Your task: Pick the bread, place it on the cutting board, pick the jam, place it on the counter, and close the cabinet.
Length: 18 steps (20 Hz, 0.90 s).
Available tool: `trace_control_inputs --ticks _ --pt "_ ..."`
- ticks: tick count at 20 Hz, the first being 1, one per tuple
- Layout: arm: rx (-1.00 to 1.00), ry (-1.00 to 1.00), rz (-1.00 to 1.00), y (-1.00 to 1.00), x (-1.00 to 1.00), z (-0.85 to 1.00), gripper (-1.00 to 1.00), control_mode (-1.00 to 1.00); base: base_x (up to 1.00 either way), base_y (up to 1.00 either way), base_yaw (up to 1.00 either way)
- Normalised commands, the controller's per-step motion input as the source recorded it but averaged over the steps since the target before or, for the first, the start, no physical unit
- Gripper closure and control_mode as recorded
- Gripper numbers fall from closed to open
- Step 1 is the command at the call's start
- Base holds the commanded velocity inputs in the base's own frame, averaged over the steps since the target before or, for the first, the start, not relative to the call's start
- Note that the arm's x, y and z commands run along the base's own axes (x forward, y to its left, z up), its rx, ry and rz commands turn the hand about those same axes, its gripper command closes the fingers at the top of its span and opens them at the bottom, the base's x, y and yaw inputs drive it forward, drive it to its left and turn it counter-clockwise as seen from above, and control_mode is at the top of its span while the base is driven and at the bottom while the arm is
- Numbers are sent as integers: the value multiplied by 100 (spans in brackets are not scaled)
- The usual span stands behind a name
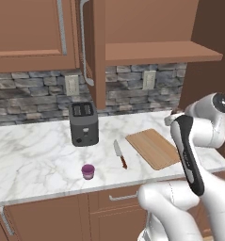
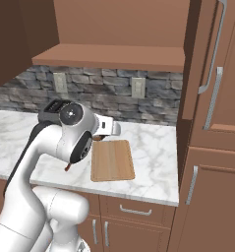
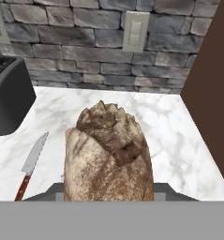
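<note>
Bread: brown crusty loaf, clamped between the fingers, held above the white marble bench near its back wall.
Cutting board: bare tan wood, lying at the bench's right end, close to the front edge.
Jam: purple jar standing on the bench near the front edge, well apart from the board.
Knife: lying between jar and board.
Toaster: dark, behind the jar.
Cabinet: door ajar above the toaster.

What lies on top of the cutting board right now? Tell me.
Nothing rests on the cutting board; its wood is bare in both base views. The bread is clamped in the shut gripper, above the counter. The arm covers the board's near right corner in the left base view.
</note>
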Motion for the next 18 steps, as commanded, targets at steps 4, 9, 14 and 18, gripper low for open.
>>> trace_control_inputs --ticks 4,9,14,18 --pt "0 0 0 8 0 -24 100 -100 0 0 0" --pt "0 0 0 7 0 -24 100 -100 0 0 0" --pt "0 0 0 5 0 -25 100 -100 0 0 0" --pt "0 0 0 1 0 -17 100 -100 0 0 0"
